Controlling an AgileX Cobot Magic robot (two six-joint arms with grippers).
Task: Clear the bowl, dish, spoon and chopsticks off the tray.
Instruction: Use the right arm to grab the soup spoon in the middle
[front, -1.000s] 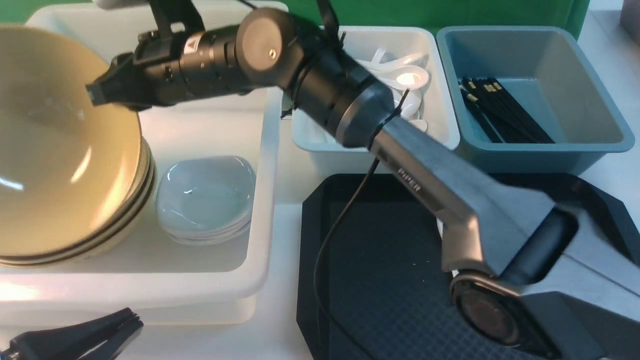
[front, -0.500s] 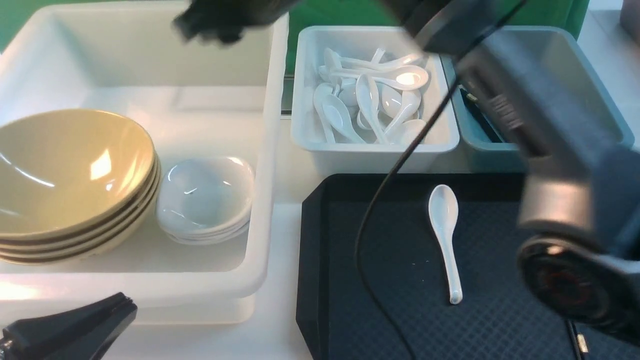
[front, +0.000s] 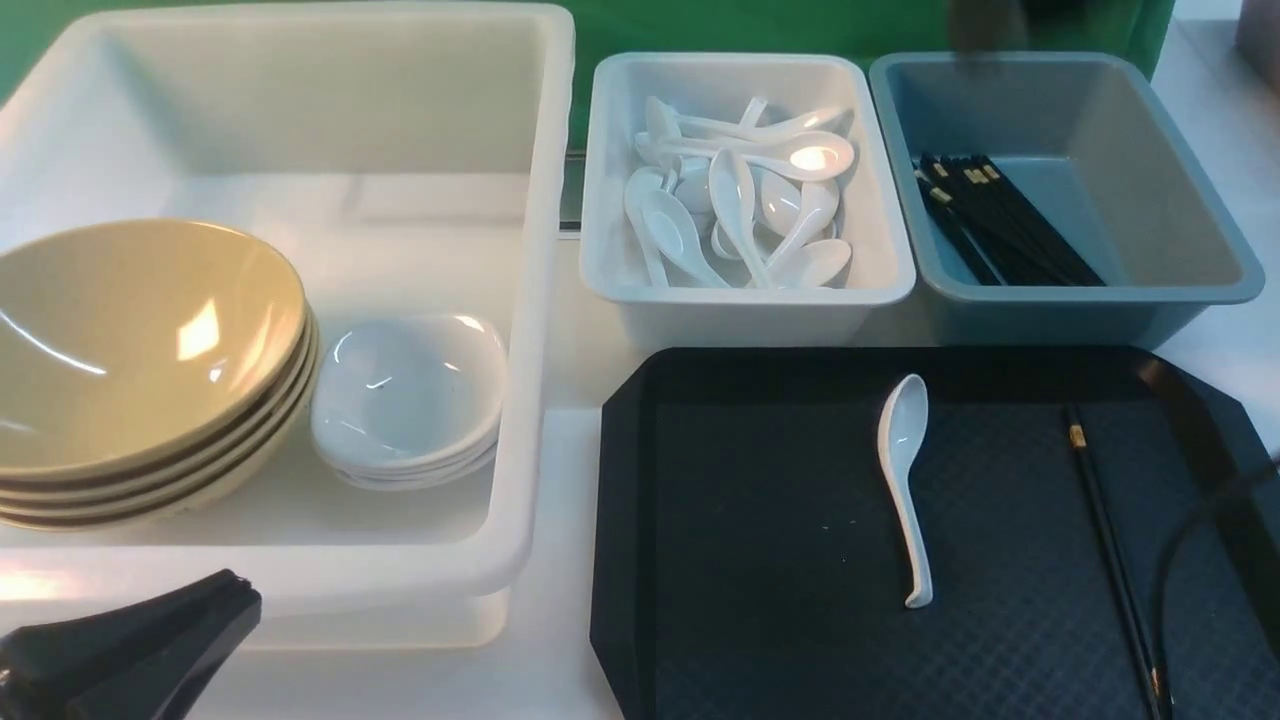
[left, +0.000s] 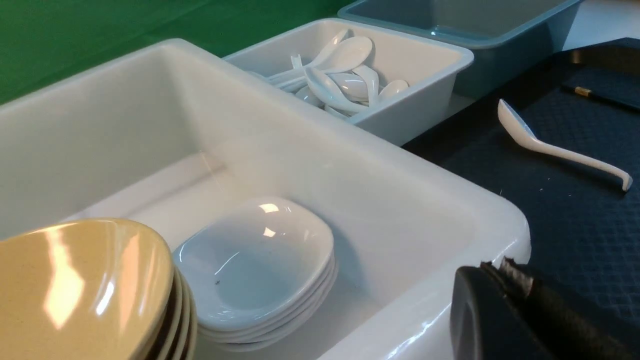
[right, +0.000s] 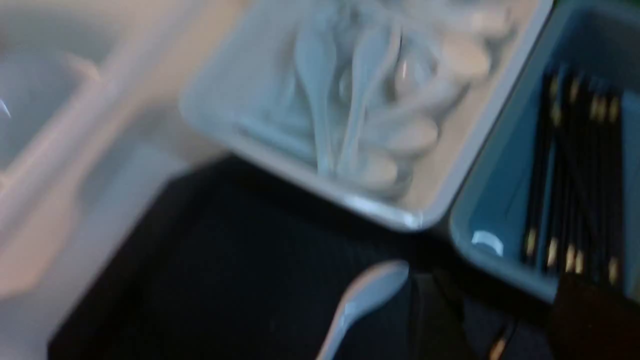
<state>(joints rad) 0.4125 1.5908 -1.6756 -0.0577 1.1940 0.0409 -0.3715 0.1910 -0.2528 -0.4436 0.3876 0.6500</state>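
- Front view: spoon (front: 905, 480) lay mid tray (front: 760, 560), scoop toward the tubs; chopsticks (front: 1105, 530) lay near the tray's right rim, gold band at the far end, near end cut off by the frame edge
- Bowl (front: 140, 350) topped a tan stack inside the large white tub (front: 400, 120), off the tray; dish (front: 405, 395) topped a white stack just beside it
- Left wrist view caught only the gold-banded tip of the chopsticks, rest cut off; spoon whole there
- Left hand (front: 235, 600) low over the bench (front: 565, 620) in front of the large tub, fingers pressed together, holding nothing; seam between them clearer in the left wrist view
- Right hand (right: 590, 325) showed in the front and right wrist views, as a dark blurred shape at the frame edge; couldn't tell if open or closed
- Right wrist view motion-blurred: just the spoon's scoop, the small tub (front: 745, 270) of spoons and the grey-blue bin (front: 1150, 200) of other chopsticks (front: 1000, 220) made out
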